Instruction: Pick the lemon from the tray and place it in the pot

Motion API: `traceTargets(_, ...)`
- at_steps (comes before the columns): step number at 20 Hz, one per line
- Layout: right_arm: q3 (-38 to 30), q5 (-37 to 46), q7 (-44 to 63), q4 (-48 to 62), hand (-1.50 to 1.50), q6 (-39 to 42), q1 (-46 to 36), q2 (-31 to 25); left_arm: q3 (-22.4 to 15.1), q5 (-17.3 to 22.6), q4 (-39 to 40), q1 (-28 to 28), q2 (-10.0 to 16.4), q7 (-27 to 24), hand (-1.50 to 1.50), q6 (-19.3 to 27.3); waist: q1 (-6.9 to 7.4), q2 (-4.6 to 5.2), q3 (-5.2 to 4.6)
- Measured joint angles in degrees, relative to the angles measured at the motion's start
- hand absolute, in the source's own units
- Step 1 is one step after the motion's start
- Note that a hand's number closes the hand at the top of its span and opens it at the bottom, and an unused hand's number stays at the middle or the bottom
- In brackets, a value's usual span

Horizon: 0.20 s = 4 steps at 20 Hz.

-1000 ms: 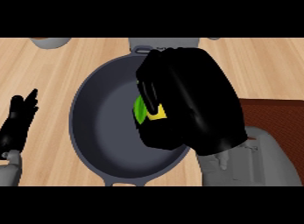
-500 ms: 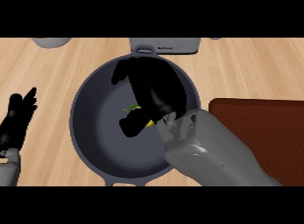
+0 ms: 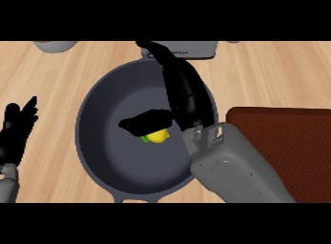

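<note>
Right hand is spread open inside the pot, fingers straight and pointing toward the far rim, grasping nothing. Its thumb lies across just above the lemon, which sits on the pot's floor near the middle. Bare pot floor shows to the left and below. Brown tray lies just right of the pot on the worktop. Left hand rests open at the left edge.
</note>
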Motion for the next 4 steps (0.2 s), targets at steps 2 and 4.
traceTargets(2,-2.63,-0.39,-1.43,-0.76,-1.50,-2.14,0.88,-0.08,0.12,-0.39,0.61,0.28,-0.36,-0.65,0.00,0.49,-0.32,-0.02,-0.01)
traceTargets(4,-5.88,-1.45,-3.42,-1.36,-1.50,-3.07,1.76,-1.07,0.05,-0.89,0.70,0.22,-0.69,-0.63,0.00,0.97,-0.53,-0.03,-0.01)
